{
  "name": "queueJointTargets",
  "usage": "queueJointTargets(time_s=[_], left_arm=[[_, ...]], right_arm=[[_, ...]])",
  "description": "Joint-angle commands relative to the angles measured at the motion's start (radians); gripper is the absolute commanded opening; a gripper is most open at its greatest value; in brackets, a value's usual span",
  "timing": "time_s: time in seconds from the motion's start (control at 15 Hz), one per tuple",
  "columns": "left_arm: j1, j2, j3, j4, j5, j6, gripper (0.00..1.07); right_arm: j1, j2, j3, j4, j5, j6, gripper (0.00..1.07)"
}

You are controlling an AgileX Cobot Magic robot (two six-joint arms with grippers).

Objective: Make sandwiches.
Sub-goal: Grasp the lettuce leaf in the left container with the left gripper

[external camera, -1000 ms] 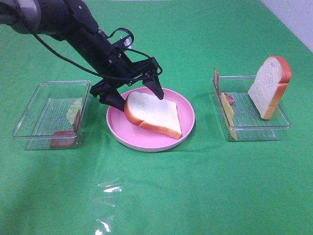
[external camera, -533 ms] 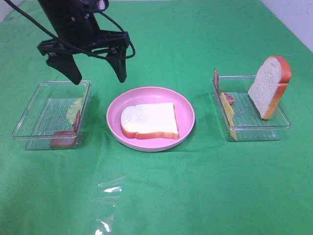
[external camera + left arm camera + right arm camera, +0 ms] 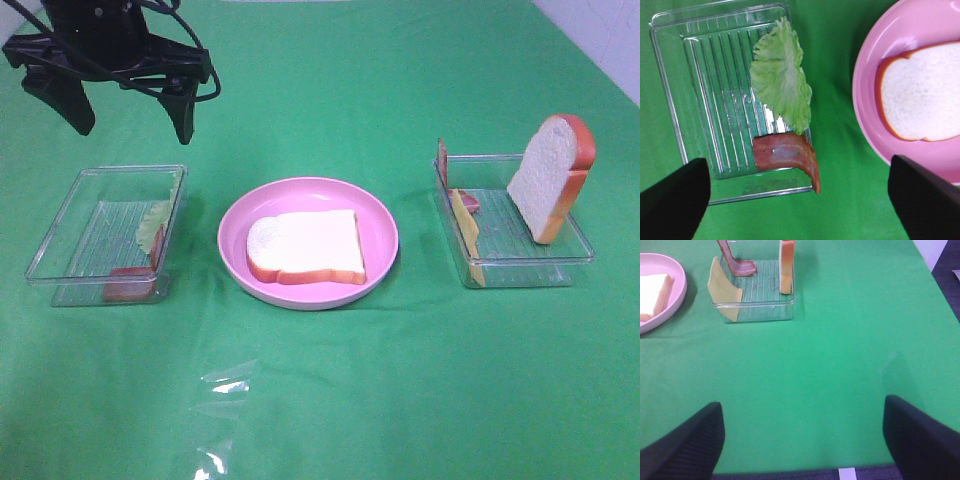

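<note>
One bread slice [image 3: 305,245] sits on the pink plate [image 3: 385,215]; my left gripper [image 3: 132,128] and right gripper [image 3: 802,435] gape empty. Lettuce [image 3: 780,75], leaning on the tray [image 3: 667,100] wall, may slip my pinch.

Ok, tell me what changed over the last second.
The left gripper, which was straddling the bread slice on the pink plate, let it go, rose and swung left. It now hangs open above the left tray. The slice went from tilted to lying flat on the plate. The lettuce, bacon strip, right tray and its upright bread slice did not move.
</note>
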Motion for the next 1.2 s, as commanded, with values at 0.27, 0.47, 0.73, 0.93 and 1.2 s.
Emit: queueJointTargets(time_s=[0.27,0.47,0.73,0.93,1.2], left_arm=[[-0.011,0.080,-0.003,0.008,-0.049,-0.041,0.89],[-0.011,0.127,-0.003,0.012,-0.130,-0.052,0.89],[-0.008,0.175,-0.005,0.037,-0.154,-0.052,0.88],[-0.003,0.204,-0.005,0.045,-0.194,-0.045,0.87],[-0.003,0.243,-0.005,0.045,-0.211,-0.045,0.85]], right_arm=[[-0.002,-0.016,0.004,0.002,-0.006,-0.009,0.84],[-0.002,-0.016,0.004,0.002,-0.006,-0.009,0.84],[-0.002,-0.016,0.004,0.002,-0.006,-0.009,0.84],[-0.002,-0.016,0.004,0.002,-0.006,-0.009,0.84],[-0.002,-0.016,0.004,0.002,-0.006,-0.009,0.84]])
